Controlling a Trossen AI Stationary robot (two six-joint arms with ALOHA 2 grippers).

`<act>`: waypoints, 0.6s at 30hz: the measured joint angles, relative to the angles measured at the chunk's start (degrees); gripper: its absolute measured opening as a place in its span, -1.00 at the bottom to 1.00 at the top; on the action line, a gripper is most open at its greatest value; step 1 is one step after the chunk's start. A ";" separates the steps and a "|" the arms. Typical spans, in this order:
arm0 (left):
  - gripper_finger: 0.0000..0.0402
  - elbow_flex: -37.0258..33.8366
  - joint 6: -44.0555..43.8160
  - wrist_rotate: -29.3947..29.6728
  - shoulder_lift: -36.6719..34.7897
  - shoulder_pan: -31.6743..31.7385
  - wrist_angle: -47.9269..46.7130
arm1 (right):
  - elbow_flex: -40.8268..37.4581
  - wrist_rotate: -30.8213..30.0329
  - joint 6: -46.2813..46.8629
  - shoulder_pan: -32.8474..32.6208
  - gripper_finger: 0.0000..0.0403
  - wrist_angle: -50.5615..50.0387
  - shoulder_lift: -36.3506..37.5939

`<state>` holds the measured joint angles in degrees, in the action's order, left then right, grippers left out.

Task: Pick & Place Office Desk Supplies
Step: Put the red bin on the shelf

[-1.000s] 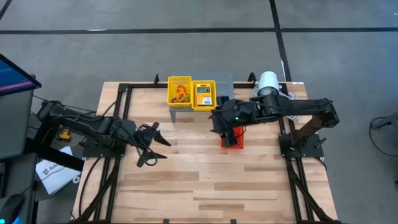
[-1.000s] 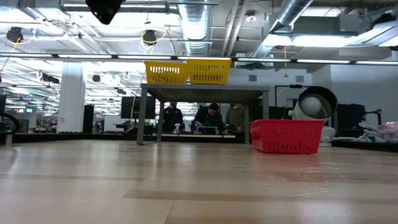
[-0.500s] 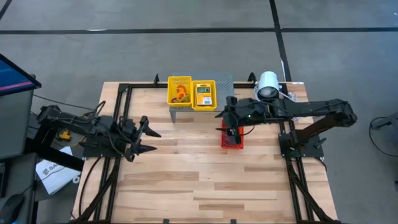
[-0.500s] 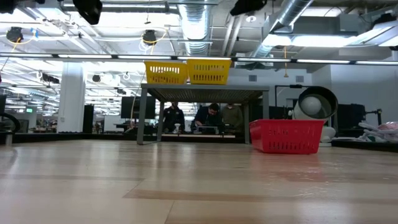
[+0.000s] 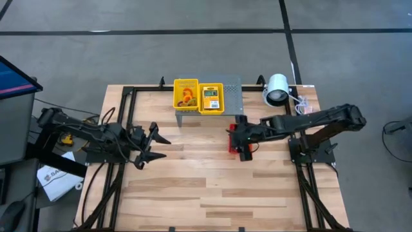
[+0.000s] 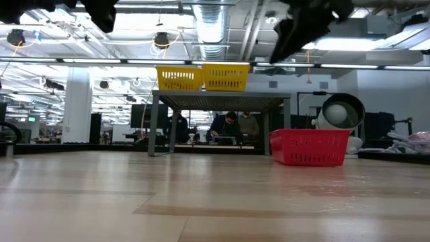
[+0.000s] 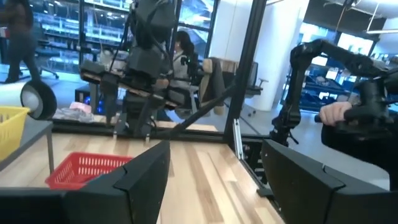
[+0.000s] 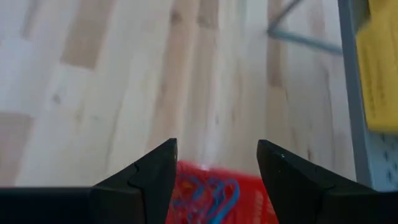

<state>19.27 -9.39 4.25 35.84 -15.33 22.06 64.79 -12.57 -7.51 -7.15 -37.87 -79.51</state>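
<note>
A red mesh basket (image 5: 232, 145) stands on the table right of centre, with blue loops (image 8: 210, 191) lying in it. My right gripper (image 5: 241, 142) hangs open above it, slanting down, its fingers (image 8: 155, 173) wide apart and touching nothing. Two yellow baskets stand on a grey perforated stand (image 5: 233, 87) at the far edge. One (image 5: 186, 93) holds orange loops, the other (image 5: 211, 98) a yellow-and-green card box. My left gripper (image 5: 159, 147) hovers open and level over the table's left part, pointing right, with nothing between its fingers (image 7: 142, 173).
A white round device (image 5: 277, 89) sits at the far right corner, and black frame rails (image 5: 129, 103) run along the table's sides. Bare wood fills the middle and near half (image 5: 212, 187). People sit in the room beyond the table (image 6: 228, 126).
My right gripper has come down toward the red basket and shifted a little toward the near edge; it now shows at the top of the low view. My left gripper has tipped up to level and risen slightly. Both stay open.
</note>
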 joint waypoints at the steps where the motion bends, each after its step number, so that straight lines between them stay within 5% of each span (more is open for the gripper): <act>1: 0.24 0.00 -0.01 0.00 0.31 0.00 0.17 | -0.72 -0.73 0.45 0.20 0.06 -0.72 0.41; 18: 0.24 0.02 -0.07 0.00 5.62 0.00 2.82 | -8.51 -0.39 13.20 2.44 0.06 -1.67 1.93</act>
<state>19.29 -9.45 4.25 41.46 -15.33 24.88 56.28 -12.96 5.69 -4.71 -39.54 -77.58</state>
